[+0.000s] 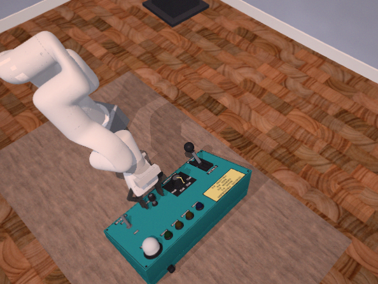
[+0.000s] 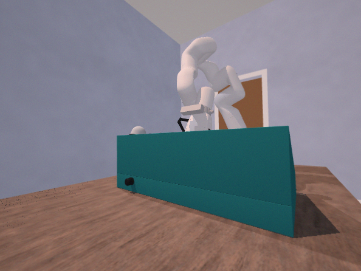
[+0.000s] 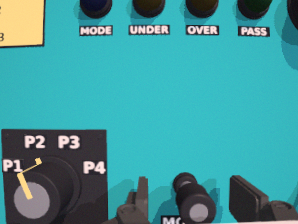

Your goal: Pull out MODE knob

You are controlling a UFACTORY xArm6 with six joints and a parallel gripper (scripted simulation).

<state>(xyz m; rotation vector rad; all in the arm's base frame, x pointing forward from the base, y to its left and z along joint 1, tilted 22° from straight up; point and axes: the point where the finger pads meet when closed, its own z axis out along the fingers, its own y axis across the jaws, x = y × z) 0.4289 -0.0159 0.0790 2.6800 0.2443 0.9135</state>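
Observation:
The teal console [image 1: 178,216] lies on the mat. The MODE knob [image 3: 194,201], a small black stem with a grey cap, stands near the console's robot-side edge; it also shows in the top view [image 1: 153,199]. My gripper [image 3: 188,193] is open, low over the panel, with one finger on each side of the knob and a gap on both sides. In the top view the gripper [image 1: 147,198] hangs just over the knob. In the exterior view the console's wall hides the fingertips and the knob.
The PROGRAM selector [image 3: 35,196] points at P2, left of the knob. Four lamps sit above, among them the one labelled MODE [image 3: 96,6]. A black-ball lever [image 1: 189,148], a toggle [image 1: 126,221] and a white dome [image 1: 151,246] stand on the panel. A small black knob [image 2: 129,181] sticks out of the side wall.

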